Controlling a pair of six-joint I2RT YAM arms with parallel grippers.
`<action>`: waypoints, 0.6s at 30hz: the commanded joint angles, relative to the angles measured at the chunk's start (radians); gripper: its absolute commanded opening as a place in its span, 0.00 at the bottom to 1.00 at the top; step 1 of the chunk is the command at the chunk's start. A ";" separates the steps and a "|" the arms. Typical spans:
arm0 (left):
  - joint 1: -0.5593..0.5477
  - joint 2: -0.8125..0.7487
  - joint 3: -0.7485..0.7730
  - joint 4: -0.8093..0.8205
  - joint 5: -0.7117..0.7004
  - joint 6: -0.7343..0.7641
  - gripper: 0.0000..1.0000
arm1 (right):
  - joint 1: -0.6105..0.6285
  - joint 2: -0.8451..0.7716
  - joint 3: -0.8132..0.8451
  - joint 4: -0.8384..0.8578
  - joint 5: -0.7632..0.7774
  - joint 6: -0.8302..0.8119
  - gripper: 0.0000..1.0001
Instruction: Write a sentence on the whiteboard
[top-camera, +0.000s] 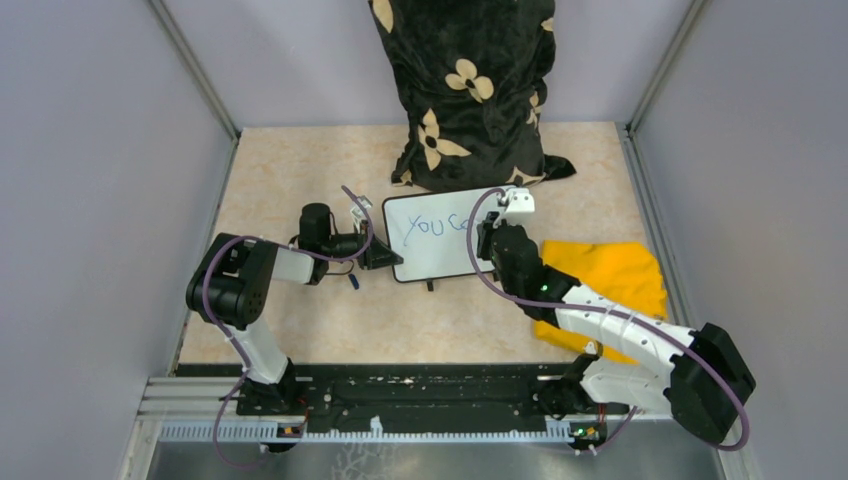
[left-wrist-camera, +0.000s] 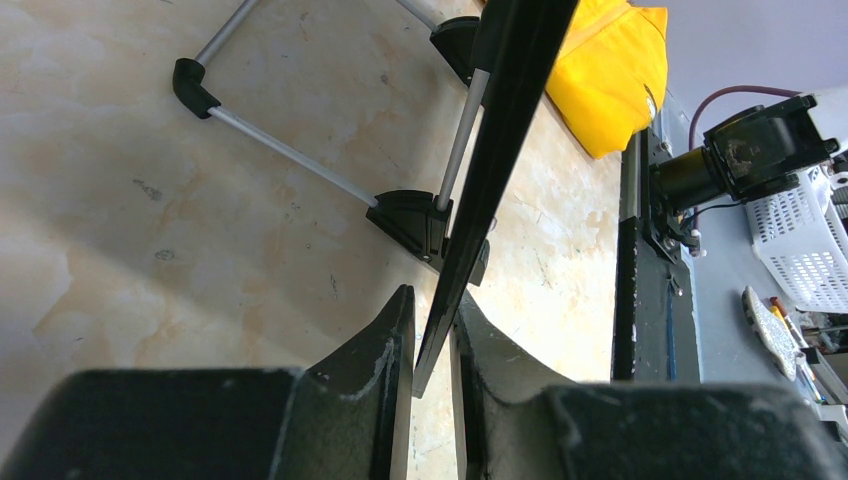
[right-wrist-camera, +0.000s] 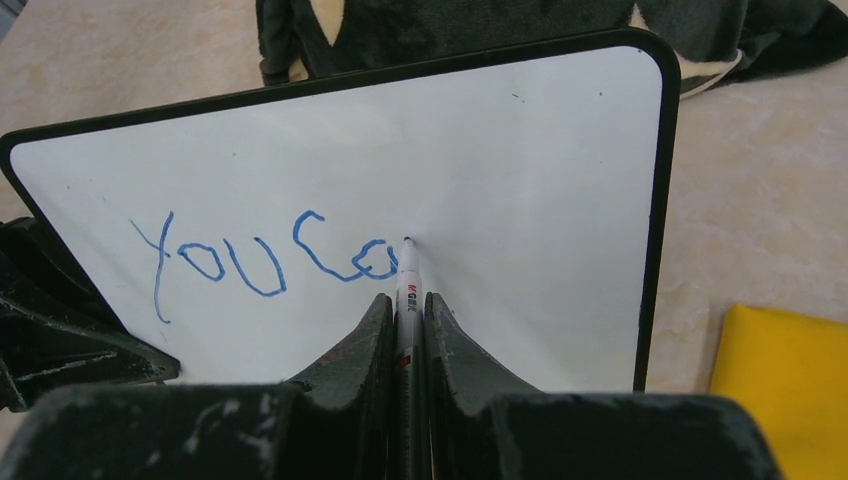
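The whiteboard (top-camera: 440, 250) stands upright at mid-table with its face toward the arms. Blue marker letters "You Ca" (right-wrist-camera: 260, 262) run along its upper half, and they also show in the top view (top-camera: 432, 226). My right gripper (right-wrist-camera: 405, 300) is shut on a white marker (right-wrist-camera: 409, 285) whose tip touches the whiteboard (right-wrist-camera: 520, 150) just right of the "a". In the top view the right gripper (top-camera: 490, 235) is at the board's right part. My left gripper (left-wrist-camera: 432, 312) is closed on the whiteboard's black left edge (left-wrist-camera: 500, 130); in the top view it (top-camera: 385, 255) is at the board's lower left.
A yellow cloth (top-camera: 612, 282) lies right of the board, under the right arm. A black flowered bag (top-camera: 470, 90) stands just behind the board. The board's wire stand and black feet (left-wrist-camera: 415, 220) rest on the table behind it. A small blue item (top-camera: 352, 282) lies below the left gripper.
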 joint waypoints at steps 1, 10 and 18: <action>-0.003 0.011 0.015 -0.016 -0.020 0.033 0.24 | -0.011 -0.014 -0.001 0.030 0.000 0.023 0.00; -0.003 0.011 0.015 -0.017 -0.020 0.033 0.24 | -0.011 -0.043 -0.051 0.009 -0.008 0.057 0.00; -0.005 0.011 0.015 -0.018 -0.021 0.034 0.24 | -0.011 -0.055 -0.073 -0.002 -0.021 0.073 0.00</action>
